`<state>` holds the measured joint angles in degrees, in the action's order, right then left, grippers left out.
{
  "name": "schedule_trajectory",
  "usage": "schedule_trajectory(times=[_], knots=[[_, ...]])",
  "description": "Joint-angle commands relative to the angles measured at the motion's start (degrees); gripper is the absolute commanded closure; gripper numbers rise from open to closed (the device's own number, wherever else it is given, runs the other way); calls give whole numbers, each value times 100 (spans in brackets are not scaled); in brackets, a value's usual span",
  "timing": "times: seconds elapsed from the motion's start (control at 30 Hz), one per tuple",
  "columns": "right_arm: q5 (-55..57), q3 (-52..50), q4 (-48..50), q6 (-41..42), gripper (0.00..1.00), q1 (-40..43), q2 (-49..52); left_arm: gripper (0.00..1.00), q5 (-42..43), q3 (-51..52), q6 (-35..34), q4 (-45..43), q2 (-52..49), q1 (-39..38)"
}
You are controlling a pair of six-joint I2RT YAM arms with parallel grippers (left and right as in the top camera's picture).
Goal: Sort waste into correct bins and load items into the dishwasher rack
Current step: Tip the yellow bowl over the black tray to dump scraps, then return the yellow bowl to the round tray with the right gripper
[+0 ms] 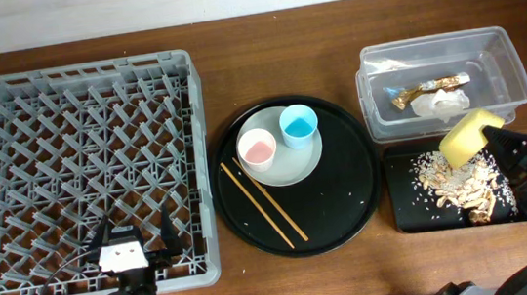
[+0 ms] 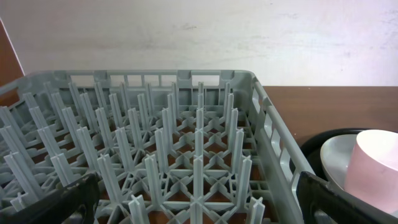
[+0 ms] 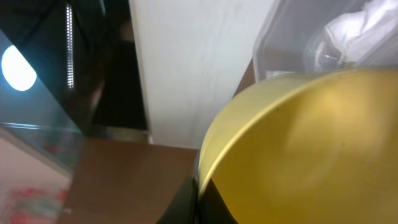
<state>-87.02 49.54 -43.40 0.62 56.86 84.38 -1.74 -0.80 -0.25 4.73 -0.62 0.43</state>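
Yellow bowl (image 1: 468,136) is tipped on edge over the small tray (image 1: 403,213), w/ its rim pinched in your R gripper (image 1: 494,137). Scraps (image 1: 458,181) lie heaped in that tray right below it. Tissue (image 1: 440,102) & foil (image 1: 426,88) are in the tub (image 1: 516,72), so waste sorting looks about done.

Next, I'd say: carry the bowl across to the rack (image 1: 2,87) w/o clipping tub or cups, then seat it between pegs.

R arm reaches in from the right edge, jaws clenched on the bowl. L gripper (image 1: 136,237) hangs over the rack's near edge, jaws wide apart, nothing in them.

Plate (image 1: 295,164), pink cup (image 1: 256,148), blue cup (image 1: 298,124) & chopsticks (image 1: 264,201) sit on the round tray (image 1: 346,188), not yet loaded.
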Motion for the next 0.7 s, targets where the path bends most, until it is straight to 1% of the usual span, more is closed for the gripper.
schedule_trajectory(times=[0.0,0.03,0.07,0.1,0.13,0.17,0.2,0.23,0.27,0.3,0.33,0.37,0.4,0.43,0.47,0.5,0.53,0.6,0.67], knots=[[-186,22,-175,269,96,7,-39,1,46,28,-59,7,26,28],[-190,22,7,299,96,7,-39,1,46,28,-61,4,26,28],[-190,22,-214,529,96,7,-39,1,46,28,-59,4,26,28],[-190,24,-439,573,96,-13,-44,1,46,28,-59,7,26,28],[-114,37,-466,584,96,-74,-61,1,46,28,-59,4,26,28],[409,133,-597,656,96,-219,-133,1,46,28,-59,4,26,28],[1156,367,-938,627,96,-448,-254,1,46,28,-59,7,26,28],[1810,686,-1355,444,96,-800,-444,1,46,28,-59,4,26,28],[2229,957,-1631,365,96,-1121,-603,1,46,28,-59,7,26,28],[2791,1305,-1888,369,96,-1593,-824,1,46,28,-59,4,26,28],[3554,1731,-2166,376,96,-2271,-1104,0,46,28,-59,4,26,28],[4022,1954,-2293,444,96,-2712,-1266,1,46,28,-59,7,26,28],[4673,2190,-2393,629,96,-3348,-1460,1,46,28,-59,7,26,28],[5737,2317,-2323,1126,96,-4557,-1751,1,46,28,-59,4,26,28],[6172,2317,-2323,1305,96,-4992,-1808,1,46,28,-59,4,26,28],[6664,2308,-2345,1480,96,-5486,-1818,1,46,28,-59,7,26,28],[7219,2264,-2347,1644,96,-6157,-1781,1,46,28,-59,7,26,28],[7873,2131,-2221,1928,96,-7357,-1517,1,46,28,-59,4,26,28],[8286,2094,-2170,1987,96,-8050,-1143,1,46,28,-59,4,26,28]])
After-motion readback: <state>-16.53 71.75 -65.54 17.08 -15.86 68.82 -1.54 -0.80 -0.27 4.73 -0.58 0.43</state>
